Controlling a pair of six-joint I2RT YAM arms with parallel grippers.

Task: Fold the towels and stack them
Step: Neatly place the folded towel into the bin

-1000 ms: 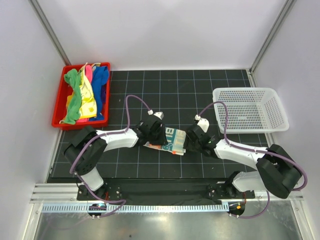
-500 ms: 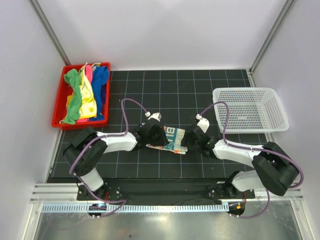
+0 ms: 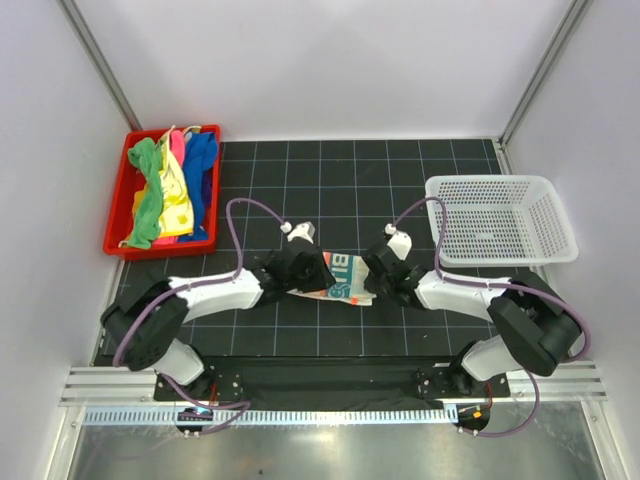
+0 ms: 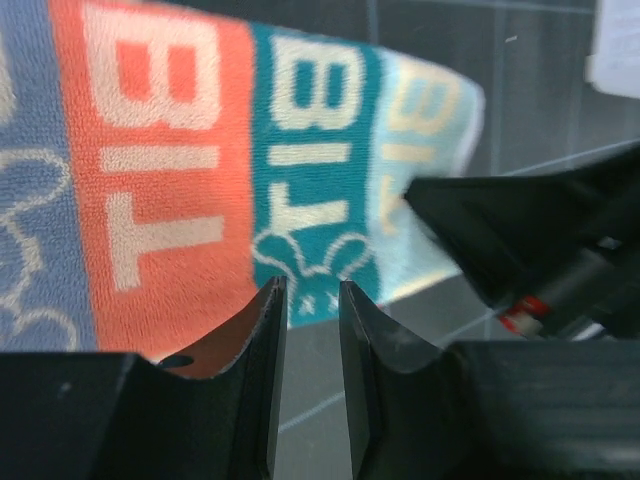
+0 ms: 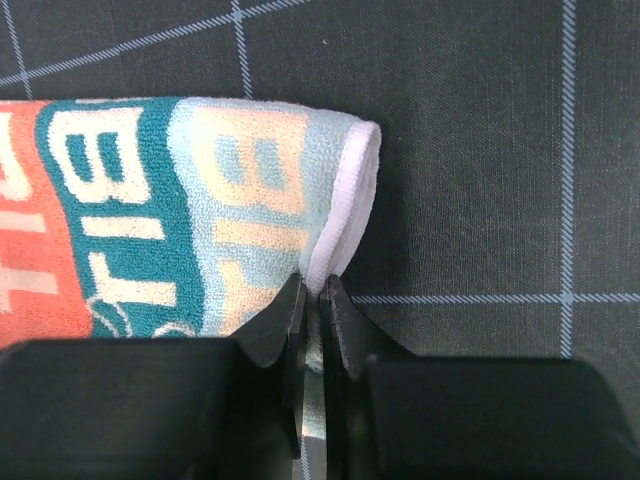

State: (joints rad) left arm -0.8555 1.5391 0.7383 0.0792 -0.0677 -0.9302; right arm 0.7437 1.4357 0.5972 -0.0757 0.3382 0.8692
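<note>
Right wrist view: the right gripper [image 5: 312,300] has its fingers [image 5: 278,330] drawn almost together, pinching the white hem at the folded end of the printed towel [image 5: 190,200]. The pale blue lettered panel sits just above the tips, with teal and orange panels running off to the left. Under the cloth I see the black gridded mat [image 5: 480,150].

In the left wrist view, the left gripper [image 4: 305,300] stands with a narrow slot between its fingers [image 4: 262,350]. Through that slot I see only grey mat, so nothing is clamped there. The tips reach the lower edge of the towel at the seam between the orange and teal panels; I cannot tell whether they touch it. The other arm's dark gripper shows on the right, at the pale blue end.

From the top view, the printed towel [image 3: 340,278] lies on the mat [image 3: 350,180] between the two arms, with the left gripper [image 3: 298,270] at its left end and the right gripper [image 3: 380,274] at its right end. The other towels [image 3: 175,190], green, pink, yellow and blue, lie bunched in the red bin [image 3: 114,215] at the far left. A white basket [image 3: 500,185] sits on the right, well apart from the towel.
</note>
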